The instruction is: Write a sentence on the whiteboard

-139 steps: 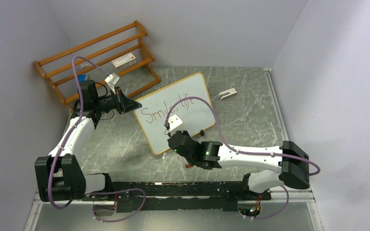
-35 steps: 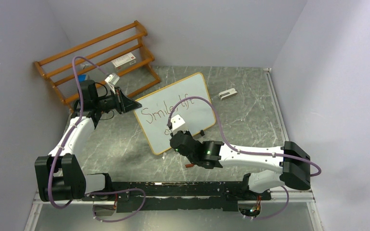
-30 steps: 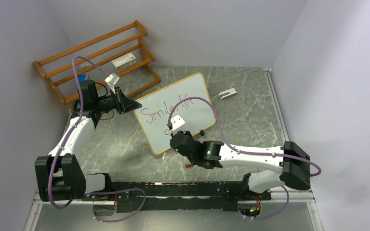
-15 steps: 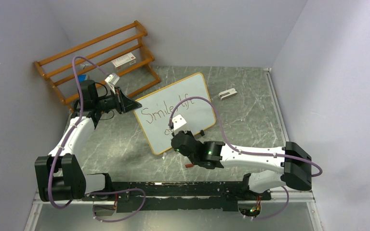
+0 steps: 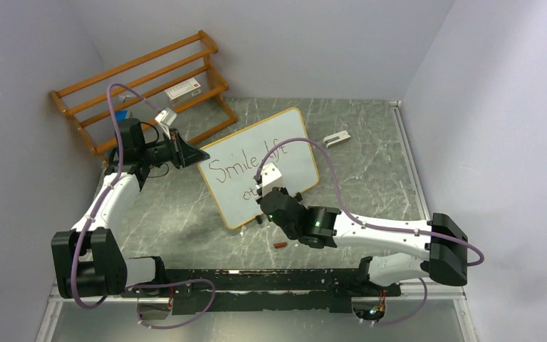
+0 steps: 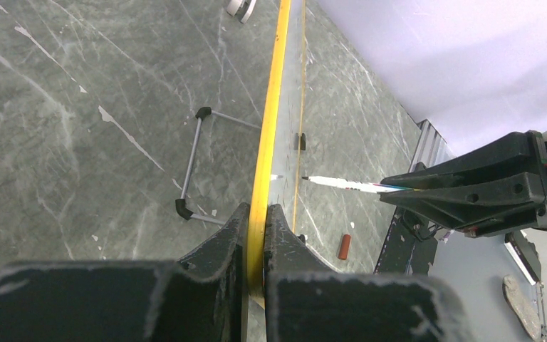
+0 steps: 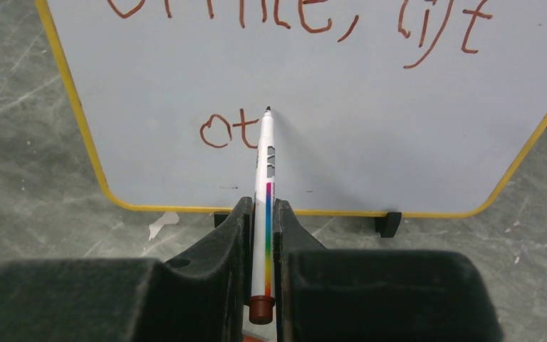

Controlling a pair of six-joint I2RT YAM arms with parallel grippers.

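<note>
**Materials and shapes.** The whiteboard [image 5: 293, 141] is a glossy white rectangle with rounded corners and a thin yellowish frame. It stands tilted near the middle of the grey, marble-veined tabletop [image 5: 370, 171] on small black feet [image 7: 388, 223]. The sentence [image 5: 238, 162] is thin handwriting, dark from above and reddish-brown in the right wrist view. The first line reads "Smile, lift"; below it only the letters "ot" [image 7: 228, 132] are written.

**End effectors.** The left end effector [image 6: 256, 214], matte black and roughly textured, is clamped tight on the board's frame at its left corner. The right end effector [image 7: 258, 206] is closed around a slim white marker [image 7: 265, 182] that has a rainbow stripe and a brown end. The marker's dark tip sits just right of the "t".

**Surroundings.** An orange-brown slatted wooden rack [image 5: 142, 78] stands against the back wall with a small box [image 5: 184, 89] on it. A small white object [image 5: 336, 138] lies right of the board. A short reddish-brown cylinder [image 5: 280, 245] lies near the front edge.

**Hidden or unclear.**
- The right wrist view cuts off the tops of the first line.
- The left wrist view shows the board [image 6: 267, 142] edge-on, so the writing is unreadable there.
- From above, the right arm covers the marker and part of the second line.
- Whether the tip actually touches the surface cannot be resolved.
</note>
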